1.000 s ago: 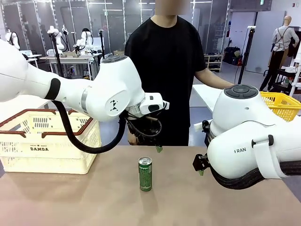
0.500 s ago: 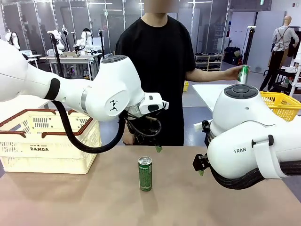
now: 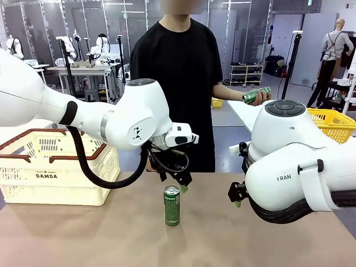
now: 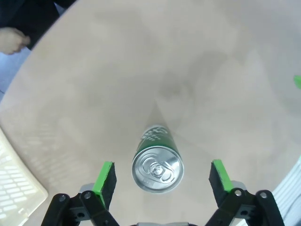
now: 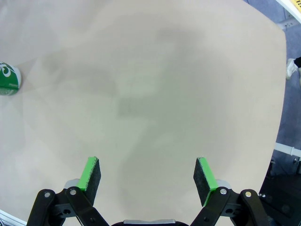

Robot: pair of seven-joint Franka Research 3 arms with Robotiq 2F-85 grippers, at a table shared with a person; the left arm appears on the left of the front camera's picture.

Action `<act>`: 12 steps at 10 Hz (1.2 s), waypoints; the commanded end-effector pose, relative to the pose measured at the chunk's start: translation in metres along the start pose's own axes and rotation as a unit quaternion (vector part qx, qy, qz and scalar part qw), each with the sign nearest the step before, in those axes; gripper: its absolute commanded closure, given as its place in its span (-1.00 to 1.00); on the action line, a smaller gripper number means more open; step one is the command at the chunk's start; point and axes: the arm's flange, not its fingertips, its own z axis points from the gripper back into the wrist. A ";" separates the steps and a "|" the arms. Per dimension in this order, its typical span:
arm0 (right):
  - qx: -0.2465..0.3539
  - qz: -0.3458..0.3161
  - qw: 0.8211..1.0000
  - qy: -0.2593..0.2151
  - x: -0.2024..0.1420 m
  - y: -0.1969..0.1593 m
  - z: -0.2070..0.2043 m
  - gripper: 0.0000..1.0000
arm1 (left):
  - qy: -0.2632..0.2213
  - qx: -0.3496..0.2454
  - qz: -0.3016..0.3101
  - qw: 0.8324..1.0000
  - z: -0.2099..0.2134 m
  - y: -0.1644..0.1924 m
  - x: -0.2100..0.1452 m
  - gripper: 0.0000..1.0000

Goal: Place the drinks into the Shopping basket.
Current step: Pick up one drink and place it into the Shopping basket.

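Note:
A green drink can [image 3: 172, 205] stands upright in the middle of the table. My left gripper [image 3: 179, 182] hangs open just above and behind it. In the left wrist view the can's silver top [image 4: 156, 168] lies between the two green pads [image 4: 104, 178] of the left gripper [image 4: 162, 165], with a gap on each side. The person across the table holds a second green can [image 3: 255, 95] sideways in one hand. The cream Shopping basket [image 3: 55, 167] with a brown rim stands at the table's left. My right gripper [image 5: 147, 162] is open over bare table.
A yellow mesh basket [image 3: 334, 123] sits on another table at the back right. The standing can shows at the left edge of the right wrist view [image 5: 8, 77]. The basket's corner [image 4: 19, 188] shows at the lower left of the left wrist view.
My left arm has come down toward the standing can. The person has picked up a second can at the right and brought it lower, now held sideways. The right arm has not moved.

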 end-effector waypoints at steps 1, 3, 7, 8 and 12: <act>0.002 0.000 1.000 0.001 0.000 0.000 -0.001 -1.00 | 0.035 0.003 -0.015 0.999 -0.009 0.006 0.010 -1.00; 0.002 0.000 1.000 0.001 0.000 0.000 -0.001 -1.00 | 0.039 -0.004 -0.004 0.999 -0.021 0.011 0.012 -1.00; 0.002 0.000 1.000 0.001 0.000 0.000 -0.001 -1.00 | 0.068 -0.009 0.012 0.998 -0.038 0.018 0.013 -1.00; 0.002 0.000 1.000 0.001 0.000 0.000 -0.001 -1.00 | 0.069 -0.011 0.006 0.998 -0.040 0.017 0.013 -1.00; 0.002 0.000 1.000 0.001 0.000 0.000 -0.001 -1.00 | 0.092 -0.013 0.009 0.996 -0.047 0.015 0.012 -1.00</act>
